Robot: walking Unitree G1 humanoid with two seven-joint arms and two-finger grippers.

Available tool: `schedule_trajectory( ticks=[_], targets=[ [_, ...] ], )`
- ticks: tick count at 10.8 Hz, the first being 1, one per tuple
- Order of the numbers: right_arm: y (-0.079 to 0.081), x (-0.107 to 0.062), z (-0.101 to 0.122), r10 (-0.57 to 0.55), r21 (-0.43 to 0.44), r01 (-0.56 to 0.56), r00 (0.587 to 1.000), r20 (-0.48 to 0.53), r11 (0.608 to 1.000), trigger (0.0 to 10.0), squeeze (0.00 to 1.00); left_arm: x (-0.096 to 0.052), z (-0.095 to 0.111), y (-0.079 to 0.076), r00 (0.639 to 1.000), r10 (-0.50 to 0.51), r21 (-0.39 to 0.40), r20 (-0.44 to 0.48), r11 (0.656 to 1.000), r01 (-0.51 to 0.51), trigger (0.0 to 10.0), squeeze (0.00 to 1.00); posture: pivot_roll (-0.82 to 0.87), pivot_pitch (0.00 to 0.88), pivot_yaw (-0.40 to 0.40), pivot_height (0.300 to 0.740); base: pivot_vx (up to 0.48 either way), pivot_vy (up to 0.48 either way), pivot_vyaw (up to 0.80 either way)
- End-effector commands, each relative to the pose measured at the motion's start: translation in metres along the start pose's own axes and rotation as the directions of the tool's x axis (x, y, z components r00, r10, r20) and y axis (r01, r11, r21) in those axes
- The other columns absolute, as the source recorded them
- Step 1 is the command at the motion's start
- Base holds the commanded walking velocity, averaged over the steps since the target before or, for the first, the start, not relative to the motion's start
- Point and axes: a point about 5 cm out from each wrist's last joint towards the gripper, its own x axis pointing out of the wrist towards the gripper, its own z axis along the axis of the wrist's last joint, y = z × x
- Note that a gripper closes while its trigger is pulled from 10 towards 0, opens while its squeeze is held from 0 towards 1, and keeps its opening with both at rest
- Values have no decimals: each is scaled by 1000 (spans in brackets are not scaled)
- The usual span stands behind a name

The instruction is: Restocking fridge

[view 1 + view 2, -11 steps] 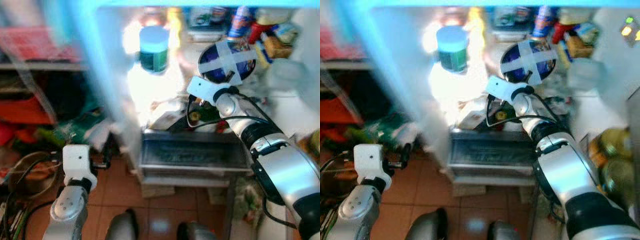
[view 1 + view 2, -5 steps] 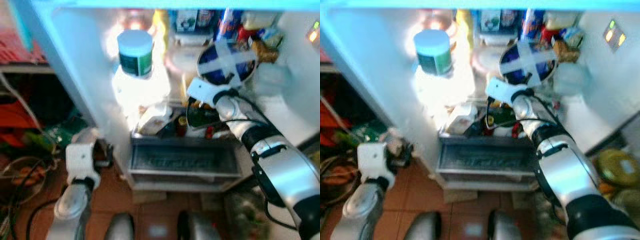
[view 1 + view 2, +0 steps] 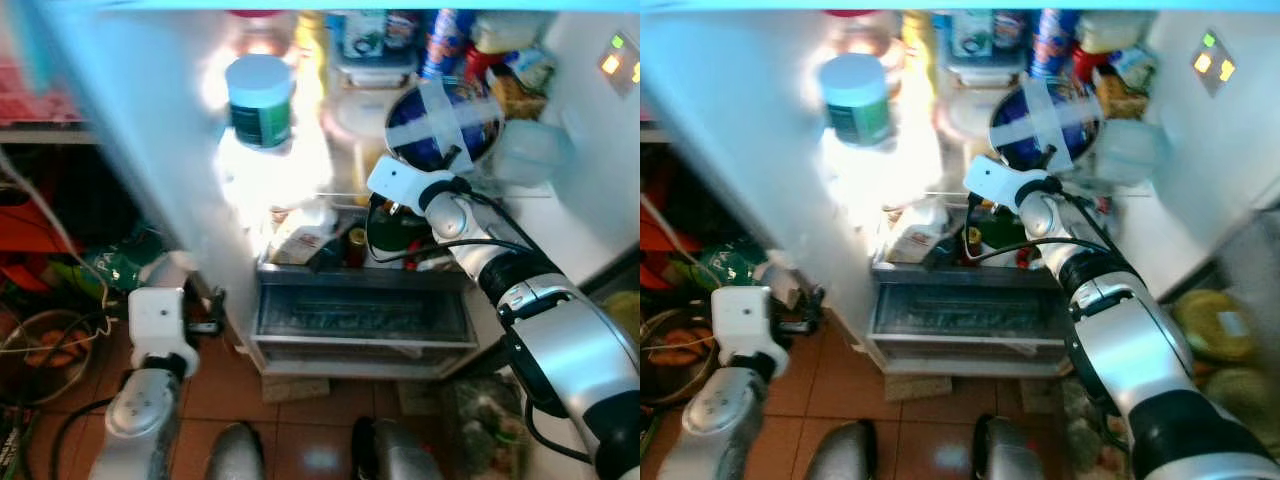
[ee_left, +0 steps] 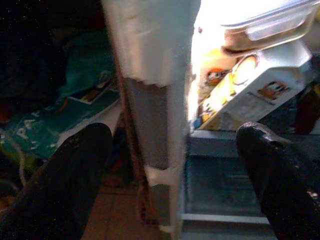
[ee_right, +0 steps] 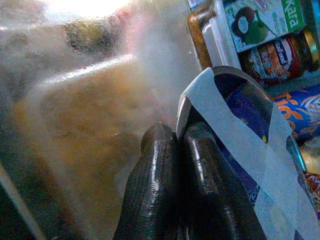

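Left hand [image 4: 165, 165]: fingers spread apart, low beside the open fridge's side wall [image 4: 150, 60], a juice carton [image 4: 250, 95] just past it. Right hand [image 5: 177, 150]: fingers pressed together, gripping the rim of the blue taped tin [image 3: 443, 122], which stands tilted on the fridge shelf [image 3: 540, 193] above the crisper drawer [image 3: 360, 315].

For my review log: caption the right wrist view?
Right tool, shut, gripping the rim of taped blue tin inside the fridge.

A fridge shelf [image 3: 330, 200] carries a teal-lidded jar [image 3: 258, 100].
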Motion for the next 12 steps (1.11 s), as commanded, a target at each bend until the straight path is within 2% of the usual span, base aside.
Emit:
schedule_trajectory(
  ticks=[1,3,4,5,6,8,9,11,12],
  targets=[
    [18,-5,-9,77,29,-76,997,-25,997,10000,0,-3,-3,6,1000,24,8,-11,1000,-24,10000,0,168,186,31,740,0,0,0],
    [26,-7,-4,130,55,-131,991,22,990,10000,0,-5,-2,8,1000,20,1,-5,1000,-20,10000,0,175,189,42,740,0,0,0],
    [36,-11,-6,190,96,-193,981,43,977,10000,0,-6,-2,9,1000,19,6,-9,1000,-19,10000,0,179,190,47,740,0,0,0],
    [47,-24,-16,291,112,-298,954,73,948,10000,0,-6,-2,12,1000,19,11,-13,1000,-18,10000,0,177,193,59,740,0,0,0],
    [44,-29,-20,286,137,-297,954,96,945,10000,0,-6,-2,13,1000,12,15,-17,1000,-12,10000,0,170,193,65,740,0,0,0],
    [41,-29,-19,268,96,-280,956,116,955,10000,0,-1,-1,7,1000,-9,14,-15,1000,10,10000,0,162,186,68,740,0,0,0],
    [37,-23,-8,243,102,-257,961,133,961,10000,0,1,0,6,1000,-13,14,-10,1000,14,10000,0,166,181,69,740,0,0,0],
    [35,-13,17,254,53,-267,951,178,962,10000,35,0,1,10,1000,-6,20,-8,1000,6,10000,0,176,174,63,740,0,0,0],
    [30,-8,24,237,53,-250,954,184,967,10000,1000,1,1,12,1000,0,21,-7,1000,0,10000,0,176,169,58,740,0,0,0]
  ],
)
